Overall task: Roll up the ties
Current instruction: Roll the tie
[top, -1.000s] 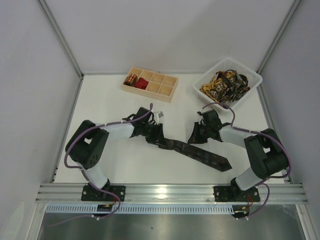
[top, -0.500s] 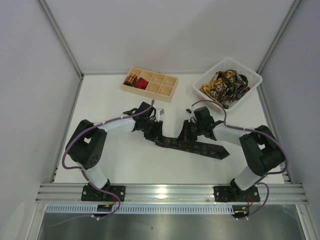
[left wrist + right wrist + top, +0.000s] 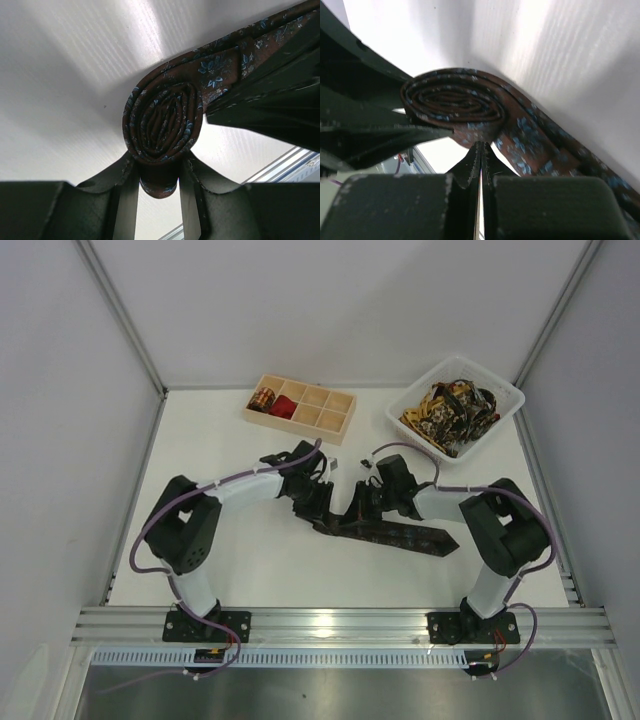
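Counting up: gold coil point(image 3: 264, 398) and red one point(image 3: 285, 408) already in the tray point(image 3: 336, 412); on the desk point(image 3: 260, 570), left jaws, partly open, pinch the half-wound brown tie point(image 3: 165, 120), right jaws shut on nothing beside it; the pile point(image 3: 450, 410) in the basket point(image 3: 513, 400) waits unrolled.

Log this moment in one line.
step: rolling | left fingers: clamped on brown tie coil | right fingers: shut, beside coil | unrolled length: flat on table
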